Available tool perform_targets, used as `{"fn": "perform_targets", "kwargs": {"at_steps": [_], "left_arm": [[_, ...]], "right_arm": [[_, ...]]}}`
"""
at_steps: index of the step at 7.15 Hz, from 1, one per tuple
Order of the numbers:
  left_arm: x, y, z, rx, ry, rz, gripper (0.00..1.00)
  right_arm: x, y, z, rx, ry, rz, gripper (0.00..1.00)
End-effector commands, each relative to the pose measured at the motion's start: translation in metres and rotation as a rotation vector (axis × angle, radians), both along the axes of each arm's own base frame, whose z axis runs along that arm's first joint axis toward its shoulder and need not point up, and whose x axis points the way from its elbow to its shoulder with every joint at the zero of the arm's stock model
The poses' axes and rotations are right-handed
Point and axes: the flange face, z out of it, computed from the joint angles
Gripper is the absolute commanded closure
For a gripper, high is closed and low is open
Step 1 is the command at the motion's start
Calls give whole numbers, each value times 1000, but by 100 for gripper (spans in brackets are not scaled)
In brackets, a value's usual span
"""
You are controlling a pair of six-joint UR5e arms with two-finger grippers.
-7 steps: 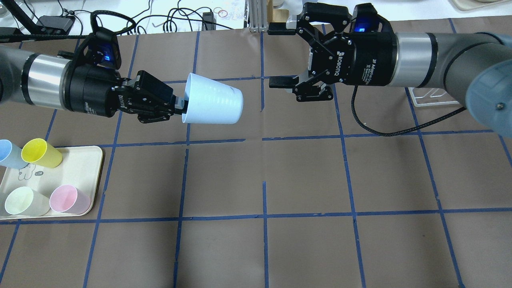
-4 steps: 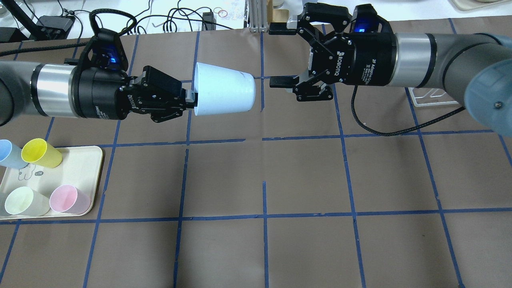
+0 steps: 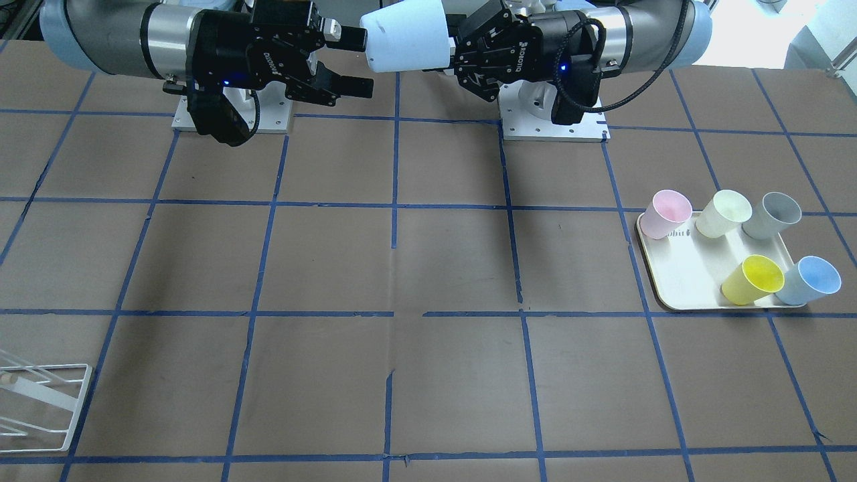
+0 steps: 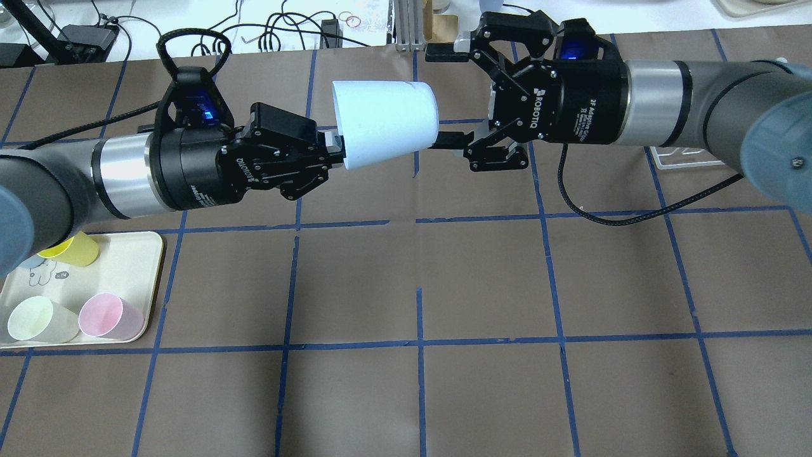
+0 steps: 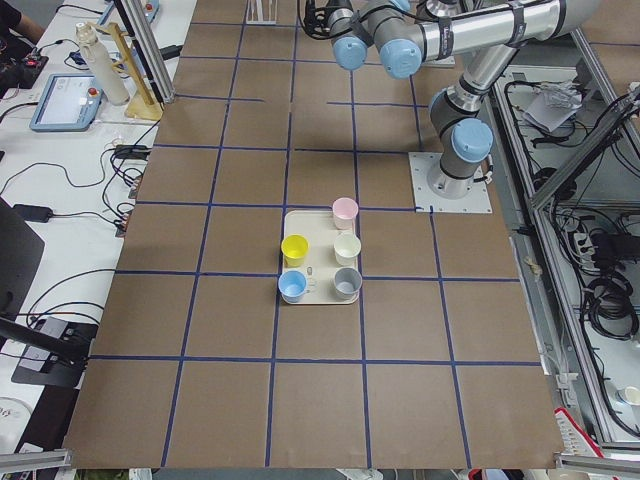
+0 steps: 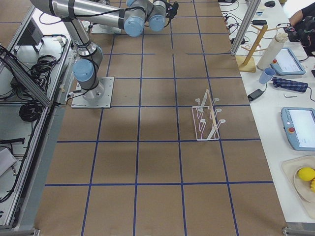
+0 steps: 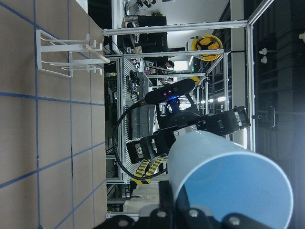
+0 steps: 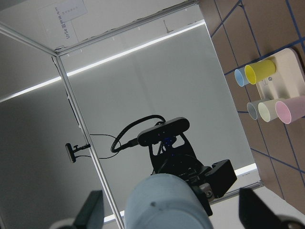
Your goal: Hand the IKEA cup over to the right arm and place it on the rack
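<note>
My left gripper (image 4: 335,150) is shut on the rim of the IKEA cup (image 4: 387,120), a blue tumbler with a pale grey-blue outside, held on its side above the table with its base towards my right gripper (image 4: 445,95). The right gripper is open, and the cup's base sits just between its fingertips. In the front-facing view the cup (image 3: 408,43) hangs between the right gripper (image 3: 351,61) and the left gripper (image 3: 456,55). The right wrist view shows the cup's base (image 8: 167,200) between the spread fingers (image 8: 90,212). The white wire rack (image 6: 206,118) stands on the robot's right side.
A cream tray (image 3: 676,281) on the robot's left side holds pink (image 3: 666,211), cream (image 3: 726,211), grey (image 3: 773,214), yellow (image 3: 753,278) and sky-blue (image 3: 810,280) cups. The rack also shows in the front-facing view (image 3: 40,402). Cables lie along the table's far edge.
My left arm has carried the cup to the right and slightly up, so its base now lies between the right gripper's open fingers. The right gripper has barely moved.
</note>
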Motion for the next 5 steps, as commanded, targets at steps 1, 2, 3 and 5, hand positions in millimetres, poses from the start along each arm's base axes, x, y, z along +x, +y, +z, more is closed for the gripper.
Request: {"fn": "perform_targets", "kwargs": {"at_steps": [1,2,3,5], "left_arm": [[-1,3,1,-1,1,0,100],[-2,3,1,-3,1,-2,100],[-2,4,1,-1,1,-2,100],[-2,4,1,-4,1,-2,100]], "right_arm": [[3,11,4,32,-2,6,0],[5,21,13,36,-3,7,0],[5,25,15,37,-3,6,0],[5,25,15,40,-2,7,9]]}}
